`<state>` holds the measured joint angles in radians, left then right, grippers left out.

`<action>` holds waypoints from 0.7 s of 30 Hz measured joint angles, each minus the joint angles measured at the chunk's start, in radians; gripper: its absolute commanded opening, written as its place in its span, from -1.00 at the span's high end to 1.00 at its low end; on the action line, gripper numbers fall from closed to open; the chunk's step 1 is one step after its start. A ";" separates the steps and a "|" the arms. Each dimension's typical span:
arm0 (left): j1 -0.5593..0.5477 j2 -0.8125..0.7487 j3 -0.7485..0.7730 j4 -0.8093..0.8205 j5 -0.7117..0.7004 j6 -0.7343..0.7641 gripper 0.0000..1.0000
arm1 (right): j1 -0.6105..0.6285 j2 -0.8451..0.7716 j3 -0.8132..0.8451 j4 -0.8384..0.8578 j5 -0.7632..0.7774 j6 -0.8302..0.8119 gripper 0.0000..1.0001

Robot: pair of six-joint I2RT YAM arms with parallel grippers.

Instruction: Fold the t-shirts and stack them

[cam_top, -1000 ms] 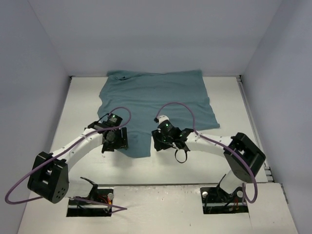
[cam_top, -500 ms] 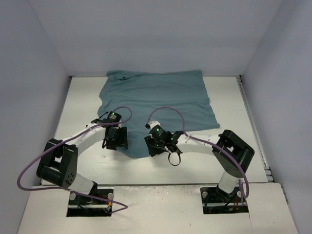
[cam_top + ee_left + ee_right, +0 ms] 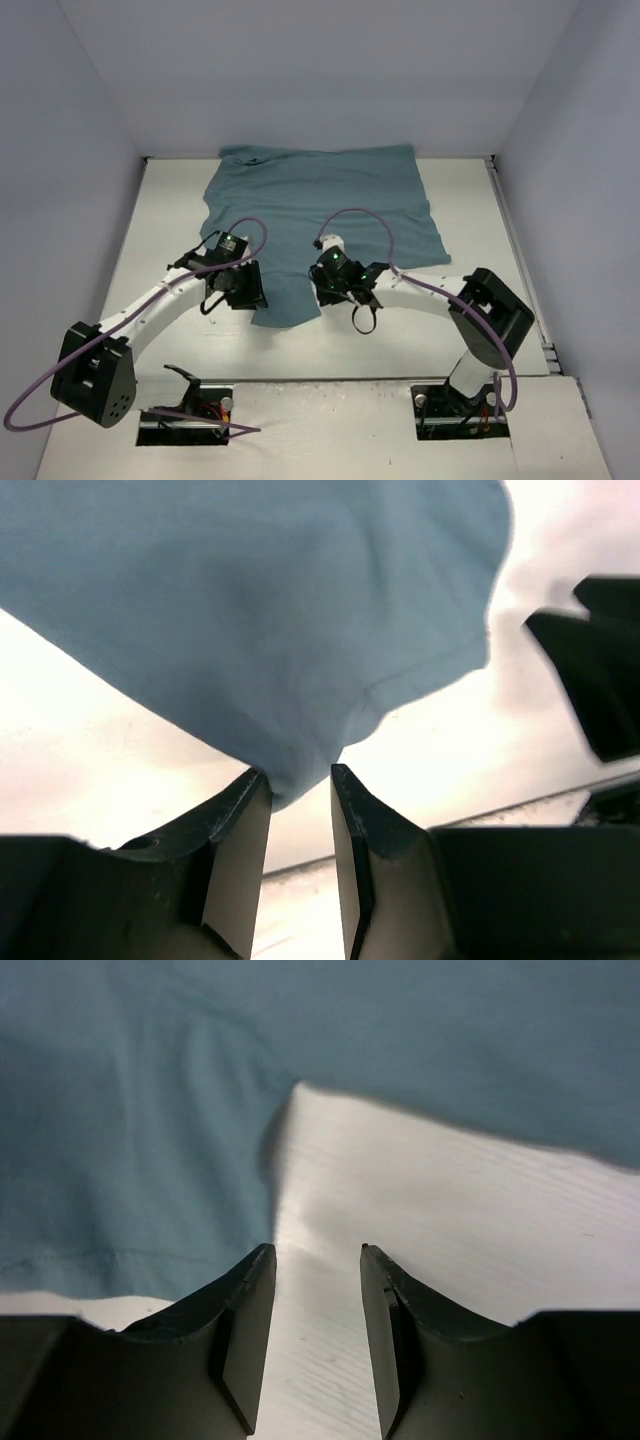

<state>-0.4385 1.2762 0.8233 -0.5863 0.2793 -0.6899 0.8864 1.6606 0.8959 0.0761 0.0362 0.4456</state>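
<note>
The teal t-shirt (image 3: 320, 195) lies spread flat at the back middle of the table, one sleeve flap (image 3: 285, 300) reaching toward me. My left gripper (image 3: 250, 292) sits at that flap's left edge. In the left wrist view a corner of the t-shirt (image 3: 260, 610) dips between the tips of the left gripper (image 3: 300, 772), whose jaws stand narrow with a gap still showing. My right gripper (image 3: 328, 288) is at the flap's right edge. The right wrist view shows the right gripper (image 3: 315, 1250) open over bare table, the t-shirt (image 3: 130, 1110) just beside its left finger.
Grey walls close the table (image 3: 456, 351) on the left, back and right. Purple cables loop over both arms. The right arm's black wrist (image 3: 595, 660) shows at the right of the left wrist view. Both arm bases stand at the near edge.
The left jaws have narrowed around the sleeve's edge. The right gripper went left to the flap, then drew back a little to the right, jaws slightly narrower. The flap's near edge looks wider.
</note>
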 measured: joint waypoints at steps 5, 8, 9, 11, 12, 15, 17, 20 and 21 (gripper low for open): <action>0.000 -0.058 0.065 -0.060 0.019 -0.027 0.11 | -0.119 -0.098 -0.019 -0.028 0.029 0.003 0.25; 0.002 -0.117 0.071 -0.078 -0.004 -0.055 -0.08 | -0.200 -0.149 -0.022 -0.050 0.058 -0.001 0.25; 0.007 -0.138 0.066 -0.087 -0.018 -0.062 -0.08 | -0.230 -0.168 -0.024 -0.060 0.066 -0.003 0.25; 0.046 -0.163 0.054 -0.101 -0.037 -0.069 -0.08 | -0.292 -0.208 -0.029 -0.079 0.079 -0.004 0.24; 0.074 -0.168 0.046 -0.107 -0.043 -0.070 -0.08 | -0.327 -0.226 -0.032 -0.087 0.082 -0.004 0.24; 0.197 -0.136 0.031 -0.112 -0.057 -0.054 -0.06 | -0.455 -0.262 -0.040 -0.107 0.084 -0.004 0.20; 0.275 -0.089 0.031 -0.101 -0.074 -0.038 -0.04 | -0.548 -0.274 -0.044 -0.116 0.089 -0.001 0.20; 0.347 0.009 0.048 -0.080 -0.087 -0.013 0.03 | -0.692 -0.275 -0.051 -0.124 0.076 0.013 0.19; 0.359 0.045 0.060 -0.074 -0.088 -0.005 0.04 | -0.738 -0.275 -0.054 -0.127 0.069 0.023 0.18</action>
<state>-0.0797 1.3213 0.8834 -0.6599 0.1913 -0.6950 0.1487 1.3853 0.8415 -0.0508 0.1052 0.4682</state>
